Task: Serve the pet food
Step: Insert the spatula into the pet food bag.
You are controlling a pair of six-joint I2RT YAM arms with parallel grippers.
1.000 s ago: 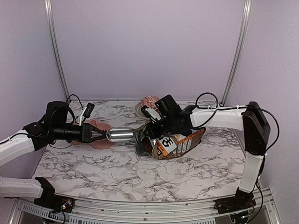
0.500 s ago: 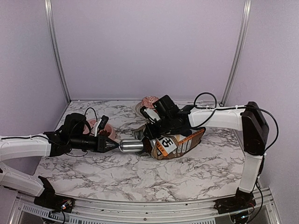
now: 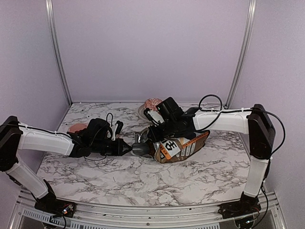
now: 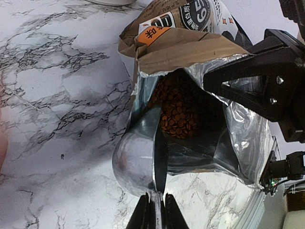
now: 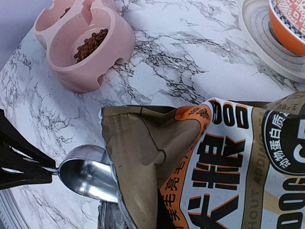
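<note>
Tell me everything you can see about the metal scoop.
The scoop is shiny silver metal, with a rounded bowl and a thin handle. The left claw pinches the handle's end, holding it roughly level. Its front edge sits inside the torn-open mouth of the pet food bag, close to the kibble; contact cannot be told. The visible bowl looks empty.

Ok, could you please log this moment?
left claw: shut on scoop | scoop: in kibble bag | right claw: shut on kibble bag

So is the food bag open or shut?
Open. In the left wrist view the bag gapes at its torn top, showing silver lining and the pet food inside, with the metal scoop at its mouth.
</note>
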